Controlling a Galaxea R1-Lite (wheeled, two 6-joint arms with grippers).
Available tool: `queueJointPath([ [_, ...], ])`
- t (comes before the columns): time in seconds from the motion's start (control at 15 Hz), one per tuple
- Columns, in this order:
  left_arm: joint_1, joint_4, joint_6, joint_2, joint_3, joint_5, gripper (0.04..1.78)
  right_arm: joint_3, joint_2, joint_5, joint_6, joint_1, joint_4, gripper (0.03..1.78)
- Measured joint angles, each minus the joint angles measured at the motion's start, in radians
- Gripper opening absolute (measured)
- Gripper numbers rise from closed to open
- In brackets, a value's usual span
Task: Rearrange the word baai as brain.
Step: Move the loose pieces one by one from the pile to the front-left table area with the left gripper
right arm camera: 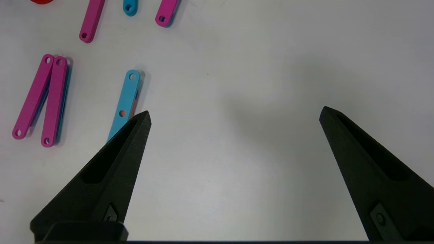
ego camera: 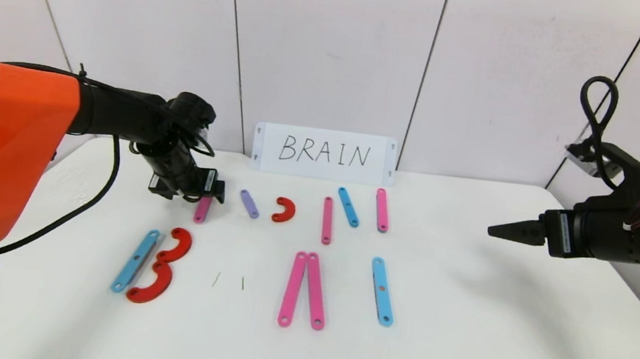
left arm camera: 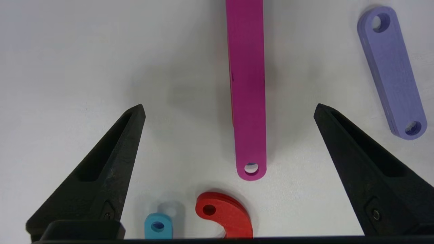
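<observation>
The word (ego camera: 264, 245) is only partly laid out, in pink, blue and red pieces across the middle of the white table (ego camera: 458, 340). The left gripper (left arm camera: 229, 107) is held wide open over a pink strip (left arm camera: 247, 88) at upper left. The right gripper (right arm camera: 234, 113) is held wide open at the right edge, gripping nothing

On the surface (ego camera: 458, 340) lie five pink strips (ego camera: 327, 220), three light-blue strips (ego camera: 382, 291), one purple strip (ego camera: 249, 204), three red arcs (ego camera: 284, 210) and one white card (ego camera: 324, 153)
</observation>
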Motion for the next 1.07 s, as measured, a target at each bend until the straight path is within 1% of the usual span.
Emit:
queueJointPath([
  [0.27, -0.001, -0.004, 0.001, 0.028, -0.034, -0.001, 1.74, 0.000, 0.001, 0.000, 0.000, 0.000, 0.000, 1.74],
  [0.4, -0.002, -0.004, -0.001, 0.040, -0.046, 0.000, 1.67, 0.001, 0.001, 0.000, -0.001, 0.000, 0.000, 1.74],
  [0.47, -0.002, -0.004, -0.004, 0.046, -0.053, 0.000, 1.59, 0.001, 0.001, 0.000, -0.001, 0.000, 0.000, 1.74],
  [0.6, -0.002, -0.004, -0.006, 0.056, -0.060, 0.000, 1.37, 0.001, 0.001, 0.000, -0.001, 0.000, 0.000, 1.74],
  [0.93, -0.003, -0.004, -0.005, 0.065, -0.063, 0.000, 0.49, 0.002, 0.002, 0.000, -0.002, 0.004, 0.000, 1.74],
  [1.0, -0.003, -0.003, -0.005, 0.066, -0.064, 0.001, 0.37, 0.002, 0.002, 0.000, -0.002, 0.005, 0.000, 1.74],
  [1.07, -0.003, -0.003, -0.006, 0.066, -0.064, 0.000, 0.31, 0.003, 0.002, 0.000, -0.002, 0.005, 0.000, 1.74],
])
